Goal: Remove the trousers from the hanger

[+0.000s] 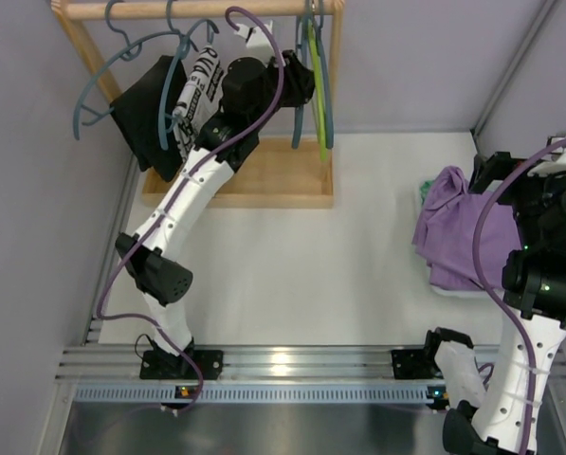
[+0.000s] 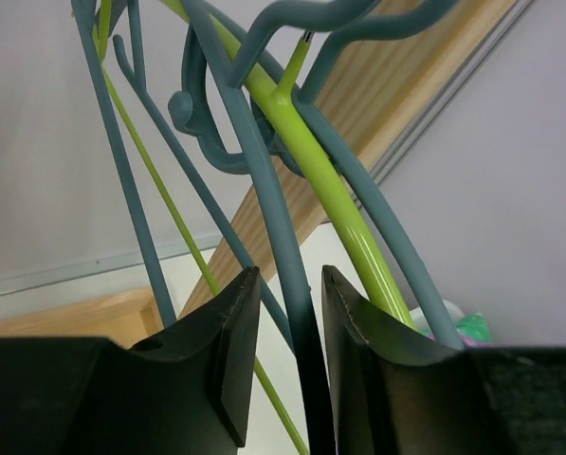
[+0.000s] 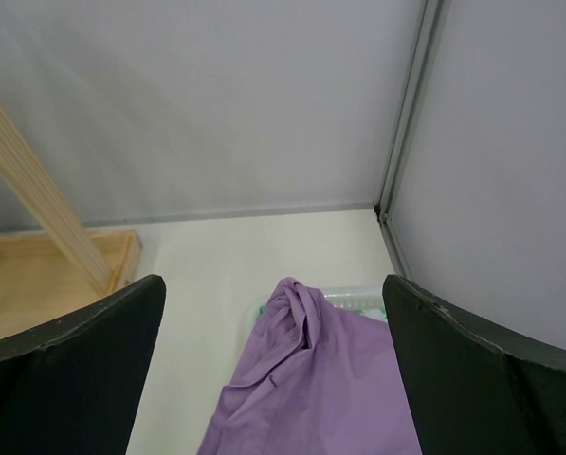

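Observation:
Black trousers and white trousers with black print hang from teal hangers on the wooden rail. Purple trousers lie in a heap at the right, also seen in the right wrist view. My left gripper is raised among the bare hangers at the rail's right end. In its wrist view the left gripper stands slightly open around a teal hanger bar, with a gap on the left side. A green hanger runs beside it. My right gripper is wide open above the purple trousers, holding nothing.
The rack's wooden base sits at the back of the table, with its upright post at the left of the right wrist view. A pale tray with green-and-white cloth lies under the purple heap. Walls close in at the left, the back and the right.

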You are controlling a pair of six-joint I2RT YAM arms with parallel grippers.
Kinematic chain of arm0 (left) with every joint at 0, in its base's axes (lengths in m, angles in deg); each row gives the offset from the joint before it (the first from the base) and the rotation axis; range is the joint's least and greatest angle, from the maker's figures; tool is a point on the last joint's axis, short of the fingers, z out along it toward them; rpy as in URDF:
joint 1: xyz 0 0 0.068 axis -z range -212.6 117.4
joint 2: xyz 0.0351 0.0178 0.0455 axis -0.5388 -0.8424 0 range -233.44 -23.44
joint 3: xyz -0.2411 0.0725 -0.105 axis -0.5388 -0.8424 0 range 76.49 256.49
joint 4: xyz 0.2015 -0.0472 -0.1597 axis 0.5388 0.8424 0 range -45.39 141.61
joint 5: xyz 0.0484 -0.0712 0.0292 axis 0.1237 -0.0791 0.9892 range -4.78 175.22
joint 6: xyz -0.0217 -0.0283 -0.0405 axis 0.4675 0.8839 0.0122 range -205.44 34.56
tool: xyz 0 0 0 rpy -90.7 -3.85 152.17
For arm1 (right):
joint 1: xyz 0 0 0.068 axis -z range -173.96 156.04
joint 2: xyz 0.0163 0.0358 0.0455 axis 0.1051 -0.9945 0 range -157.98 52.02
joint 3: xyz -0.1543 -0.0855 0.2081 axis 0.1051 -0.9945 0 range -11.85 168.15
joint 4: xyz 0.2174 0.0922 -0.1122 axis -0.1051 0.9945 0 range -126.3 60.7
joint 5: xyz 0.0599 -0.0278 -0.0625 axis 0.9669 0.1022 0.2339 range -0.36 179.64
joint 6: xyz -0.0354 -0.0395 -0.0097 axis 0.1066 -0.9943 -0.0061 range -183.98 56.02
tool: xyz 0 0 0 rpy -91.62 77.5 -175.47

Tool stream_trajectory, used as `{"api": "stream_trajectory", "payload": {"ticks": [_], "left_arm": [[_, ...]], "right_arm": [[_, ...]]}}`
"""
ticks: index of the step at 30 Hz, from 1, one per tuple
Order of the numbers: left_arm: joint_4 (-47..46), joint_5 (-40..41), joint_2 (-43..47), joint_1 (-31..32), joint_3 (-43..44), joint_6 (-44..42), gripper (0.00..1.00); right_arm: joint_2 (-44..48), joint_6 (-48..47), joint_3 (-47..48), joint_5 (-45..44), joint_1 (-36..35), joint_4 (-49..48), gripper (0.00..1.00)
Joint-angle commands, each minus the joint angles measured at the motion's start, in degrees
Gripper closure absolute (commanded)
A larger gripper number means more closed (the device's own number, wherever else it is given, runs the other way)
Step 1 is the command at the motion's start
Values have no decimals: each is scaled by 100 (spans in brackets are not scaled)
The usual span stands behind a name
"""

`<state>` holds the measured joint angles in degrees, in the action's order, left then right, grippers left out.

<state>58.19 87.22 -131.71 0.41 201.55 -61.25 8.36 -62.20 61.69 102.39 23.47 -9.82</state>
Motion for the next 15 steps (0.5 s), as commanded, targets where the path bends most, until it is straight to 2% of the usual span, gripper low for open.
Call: {"api": "stream_trajectory", "payload": {"ticks": [1,5,15], "left_arm": [[-242,-77,850,21,-174,-177,60],[-198,-94,1150,21,-578,-142,55],[92,-174,1975,21,-939,-229,50]], "right_arm": [[86,112,-6,78,94,-108,1],[86,147,11,96,94,-126,1],[156,112,-15,122,94,-108,0]]}}
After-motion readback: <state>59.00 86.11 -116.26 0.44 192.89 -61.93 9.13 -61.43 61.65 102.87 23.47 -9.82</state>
